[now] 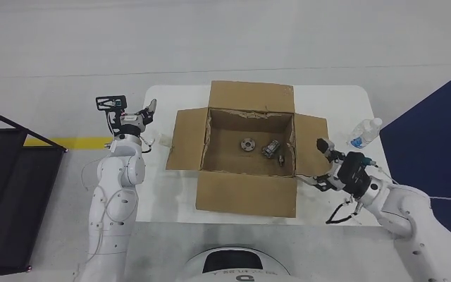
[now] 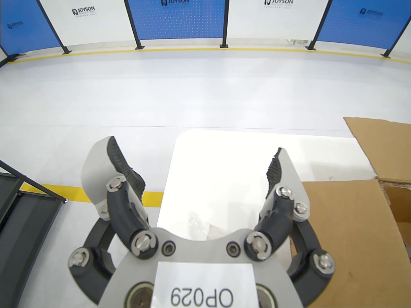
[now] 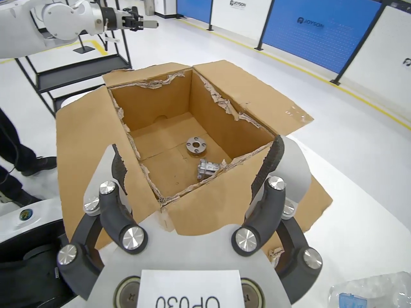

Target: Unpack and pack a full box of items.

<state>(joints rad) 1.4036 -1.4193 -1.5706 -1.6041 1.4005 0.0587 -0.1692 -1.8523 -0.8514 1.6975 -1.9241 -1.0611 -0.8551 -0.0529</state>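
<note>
One white table (image 1: 338,106), box (image 1: 248,95), blue partitions (image 2: 175,17)

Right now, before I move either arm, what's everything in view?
Table: one, white, under the box.
Cardboard box: one, brown, flaps open, mid-table.
Flange disc: one, grey metal, box floor.
Blocky metal part: one, grey, box floor beside the disc.
Water bottle: one, clear, table's right end.
Plastic scrap: one, clear, table's left end.
Rack: one, black, floor left of table.
Left gripper: one, silver-black, open, at table's left end.
Right gripper: one, silver-black, open, above box's right flap.
</note>
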